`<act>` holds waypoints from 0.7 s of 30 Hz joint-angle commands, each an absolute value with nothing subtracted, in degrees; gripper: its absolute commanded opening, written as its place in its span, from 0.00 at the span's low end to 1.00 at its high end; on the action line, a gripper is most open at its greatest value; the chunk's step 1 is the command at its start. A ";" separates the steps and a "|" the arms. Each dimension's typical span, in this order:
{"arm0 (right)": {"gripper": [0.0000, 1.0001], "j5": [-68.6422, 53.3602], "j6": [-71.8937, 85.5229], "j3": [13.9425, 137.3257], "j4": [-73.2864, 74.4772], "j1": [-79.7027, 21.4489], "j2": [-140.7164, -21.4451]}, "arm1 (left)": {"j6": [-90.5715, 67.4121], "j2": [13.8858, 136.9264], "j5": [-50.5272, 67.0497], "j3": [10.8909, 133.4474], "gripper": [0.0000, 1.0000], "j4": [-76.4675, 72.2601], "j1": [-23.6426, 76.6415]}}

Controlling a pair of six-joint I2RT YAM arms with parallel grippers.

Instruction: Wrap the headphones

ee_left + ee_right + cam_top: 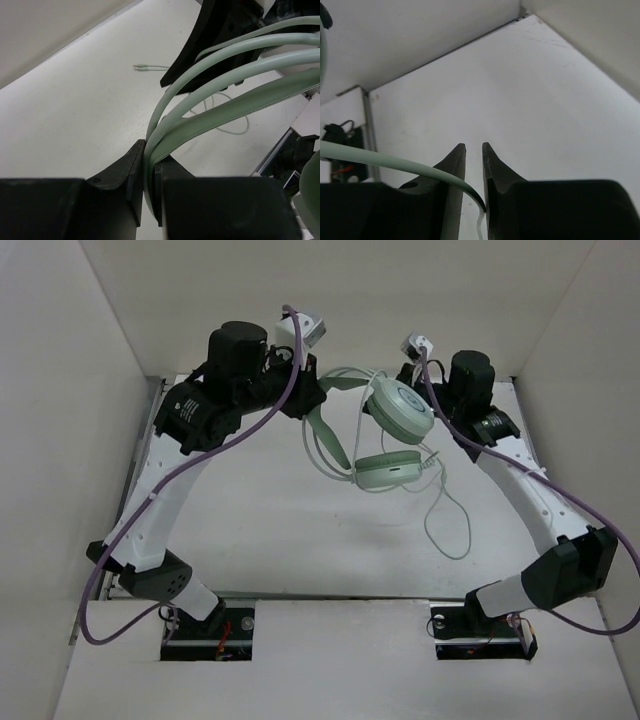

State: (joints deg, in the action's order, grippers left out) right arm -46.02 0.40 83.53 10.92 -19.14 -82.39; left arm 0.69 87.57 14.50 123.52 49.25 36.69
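From above, the headphones (398, 412) hang in the upper middle of the frame between the two arms, clear of the table (250, 530). The left gripper (310, 405) holds the headband at its left end, and the right gripper (408, 375) sits just behind the upper ear cup. The cable (448, 525) loops down toward the lower right.

In the left wrist view, the left gripper (149, 150) is clamped on the headband (225, 105) along with some cable strands. The plug (142, 67) lies on the table in the upper middle.

In the right wrist view, the right gripper (473, 150) has its fingers narrowly apart, and the cable (395, 160) runs into the gap between them.
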 commanded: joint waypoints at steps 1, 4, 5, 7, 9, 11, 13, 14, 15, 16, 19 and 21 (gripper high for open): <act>0.28 -52.73 20.18 77.63 -5.76 -19.20 -79.46 | -3.86 88.24 17.40 128.22 0.00 45.79 35.64; 0.30 -52.21 24.60 71.13 -11.23 -20.51 -77.96 | -6.14 89.91 18.36 130.68 0.00 45.35 33.62; 0.31 -51.95 25.57 68.84 -12.38 -20.96 -77.35 | -6.67 90.43 18.54 131.65 0.00 45.26 32.83; 0.32 -51.51 26.98 63.92 -14.93 -22.10 -76.03 | -7.56 91.40 18.63 133.24 0.00 45.00 30.90; 0.34 -51.15 29.08 59.00 -17.83 -22.80 -74.27 | -8.69 92.11 18.63 134.56 0.00 44.65 28.62; 0.35 -51.07 31.10 55.39 -20.03 -23.16 -72.78 | -9.66 92.55 18.37 135.35 0.00 44.04 26.86; 0.35 -50.80 32.51 52.48 -21.79 -23.42 -71.64 | -10.89 92.90 18.19 135.88 0.00 43.51 25.36; 0.36 -50.71 32.87 51.25 -22.32 -23.60 -71.20 | -11.59 92.99 18.19 136.05 0.00 43.24 24.66; 0.36 -50.54 32.96 50.20 -22.76 -23.77 -70.84 | -12.12 93.25 18.19 136.32 0.00 42.89 24.04; 0.36 -50.28 32.78 48.97 -22.94 -23.95 -70.40 | -13.00 93.43 18.19 136.58 0.00 42.54 23.17; 0.37 -49.83 32.61 46.33 -23.29 -24.30 -69.61 | -14.41 94.13 18.19 138.07 0.00 41.75 21.58; 0.38 -49.75 33.05 44.74 -23.64 -24.39 -69.00 | -15.03 94.66 18.11 139.30 0.00 41.40 20.70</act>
State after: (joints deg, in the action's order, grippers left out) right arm -49.87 31.48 46.22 -18.37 -23.68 -70.81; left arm -9.74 95.29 16.53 135.26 48.62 21.82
